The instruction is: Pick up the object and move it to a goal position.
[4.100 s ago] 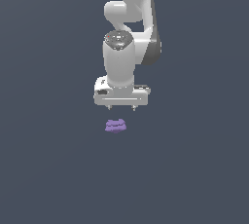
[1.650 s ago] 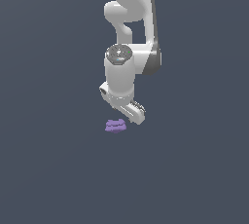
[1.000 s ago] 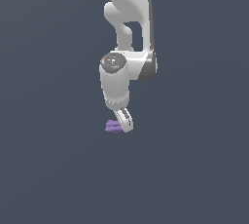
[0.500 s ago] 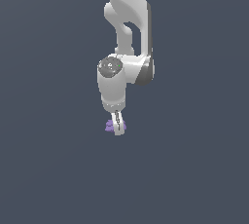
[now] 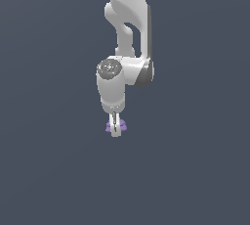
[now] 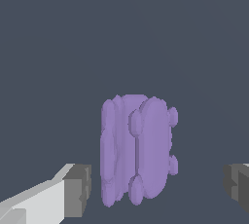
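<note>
Block (image 6: 136, 150) sits on the bench between the spread jaws, untouched, nearer one pad (image 6: 78, 191) than the other. Judged light, rigid, lumpy; best pinched across its flatter long sides, groove clear of both pads.

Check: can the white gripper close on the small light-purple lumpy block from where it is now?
Probably yes. In the wrist view the light-purple lumpy block sits between the gripper's two open fingers, with a gap each side and nothing else between.
</note>
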Robot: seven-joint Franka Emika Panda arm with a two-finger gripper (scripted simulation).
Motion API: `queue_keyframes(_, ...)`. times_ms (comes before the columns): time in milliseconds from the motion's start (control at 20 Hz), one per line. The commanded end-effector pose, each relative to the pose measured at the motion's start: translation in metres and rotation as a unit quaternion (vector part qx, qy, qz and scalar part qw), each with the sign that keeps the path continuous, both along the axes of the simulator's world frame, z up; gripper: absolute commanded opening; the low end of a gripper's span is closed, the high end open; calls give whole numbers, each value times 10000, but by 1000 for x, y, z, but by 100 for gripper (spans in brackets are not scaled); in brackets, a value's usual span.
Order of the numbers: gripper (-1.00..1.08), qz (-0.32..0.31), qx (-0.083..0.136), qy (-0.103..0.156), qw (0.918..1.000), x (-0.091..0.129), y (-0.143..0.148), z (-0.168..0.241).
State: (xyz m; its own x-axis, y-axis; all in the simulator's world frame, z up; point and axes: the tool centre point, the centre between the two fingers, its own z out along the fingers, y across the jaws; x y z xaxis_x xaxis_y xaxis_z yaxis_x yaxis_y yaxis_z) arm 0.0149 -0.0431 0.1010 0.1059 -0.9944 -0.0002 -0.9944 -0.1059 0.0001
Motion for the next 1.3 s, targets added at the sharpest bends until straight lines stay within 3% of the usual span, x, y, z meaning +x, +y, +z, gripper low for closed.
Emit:
queue_keyframes(0,100,-1,0,0,10000,0,0,0)
queue_keyframes(850,100,-27,-1,0,10000,0,0,-50)
queue_keyframes(900,-100,-27,-1,0,10000,0,0,-50)
queue_keyframes(1250,-100,-27,-1,0,10000,0,0,-50)
